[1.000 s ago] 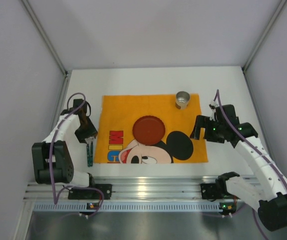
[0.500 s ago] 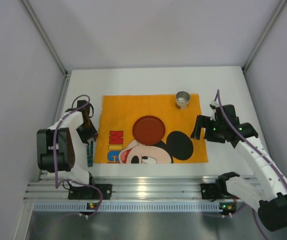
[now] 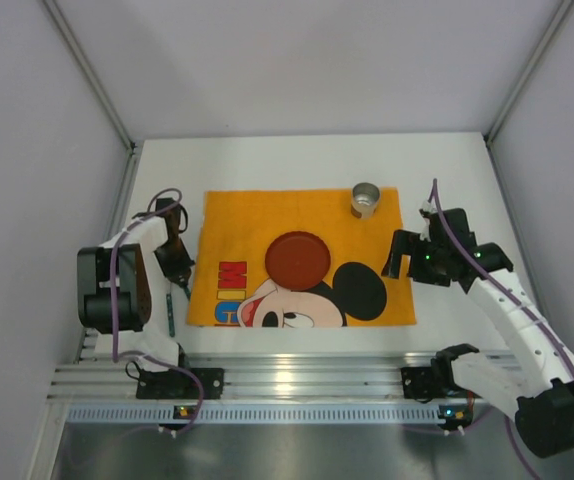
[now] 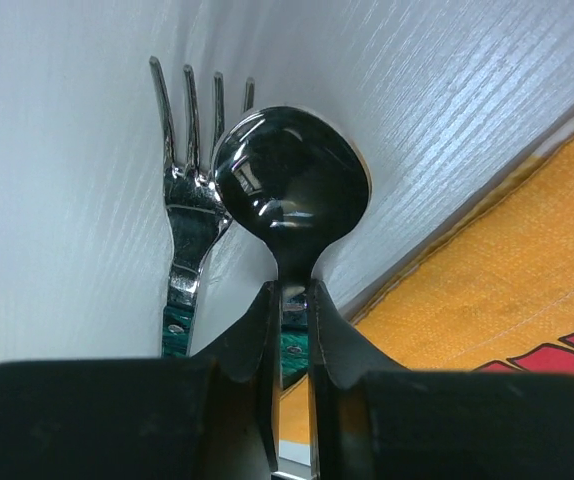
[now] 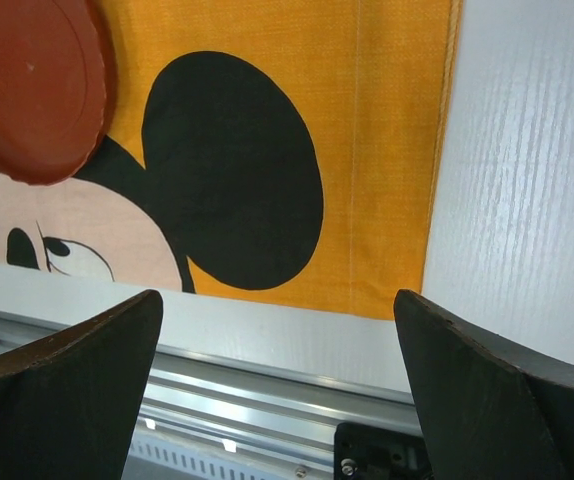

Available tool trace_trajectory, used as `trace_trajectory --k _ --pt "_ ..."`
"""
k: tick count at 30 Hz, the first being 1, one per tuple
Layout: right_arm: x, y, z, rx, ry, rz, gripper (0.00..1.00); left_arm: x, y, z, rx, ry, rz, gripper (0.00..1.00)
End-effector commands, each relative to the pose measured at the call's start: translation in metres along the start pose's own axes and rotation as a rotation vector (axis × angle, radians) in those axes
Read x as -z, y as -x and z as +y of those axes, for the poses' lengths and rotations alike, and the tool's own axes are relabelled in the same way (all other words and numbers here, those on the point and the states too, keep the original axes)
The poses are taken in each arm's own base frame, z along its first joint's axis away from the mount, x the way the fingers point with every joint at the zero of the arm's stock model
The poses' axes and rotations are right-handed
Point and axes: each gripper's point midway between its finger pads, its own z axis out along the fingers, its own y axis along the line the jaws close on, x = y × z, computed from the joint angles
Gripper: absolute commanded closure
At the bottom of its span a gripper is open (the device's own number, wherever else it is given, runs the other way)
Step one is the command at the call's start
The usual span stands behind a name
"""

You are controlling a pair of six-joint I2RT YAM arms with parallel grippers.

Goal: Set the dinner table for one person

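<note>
Now the left jaws have just pinched shut on the spoon (image 4: pixel 292 180) at its neck. The fork (image 4: pixel 189 200) lies beside it on the white tabletop (image 3: pixel 267 165), left of the orange cloth (image 3: pixel 367 230), so laying the cutlery looks underway. The right jaws gape wide, holding nothing, over the cloth's near right corner. Colored letters on the cloth read "MIC"; the rest isn't legible.

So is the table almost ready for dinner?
The round reddish-brown plate and small metal cup sit on the orange cartoon-mouse cloth. The left gripper pinches the shiny metal spoon; the silver fork lies beside it on the white table. Both probably need placing by the plate.
</note>
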Motion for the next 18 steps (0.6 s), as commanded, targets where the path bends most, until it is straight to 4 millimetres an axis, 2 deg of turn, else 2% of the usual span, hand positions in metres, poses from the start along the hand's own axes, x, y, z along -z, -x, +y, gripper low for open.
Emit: trace_trajectory --k 1,5,7,11,13,15,17,18 --pt "0.003 0.015 0.006 -0.01 0.004 -0.045 0.0 -0.026 0.016 0.016 -0.008 0.075 -0.026 1.0" --pt "0.004 0.018 0.007 -0.02 0.006 -0.051 0.0 -0.018 0.036 0.029 -0.047 0.155 -0.074 1.0" --pt "0.004 0.019 0.009 -0.025 0.009 -0.053 0.0 -0.009 0.051 0.036 -0.053 0.199 -0.114 1.0" --pt "0.006 0.021 0.01 -0.032 0.016 -0.062 0.0 0.007 0.066 0.044 -0.013 0.257 -0.157 1.0" --pt "0.007 0.022 0.011 -0.03 0.021 -0.065 0.0 0.022 0.08 0.045 0.031 0.265 -0.211 1.0" --pt "0.01 0.023 0.012 -0.023 0.024 -0.074 0.0 0.04 0.094 0.038 0.063 0.229 -0.259 1.0" --pt "0.013 0.025 0.013 -0.022 0.027 -0.082 0.0 0.061 0.106 0.023 0.087 0.133 -0.309 1.0" --pt "0.014 0.027 0.015 -0.023 0.031 -0.083 0.0 0.078 0.119 0.011 0.092 0.08 -0.353 1.0"
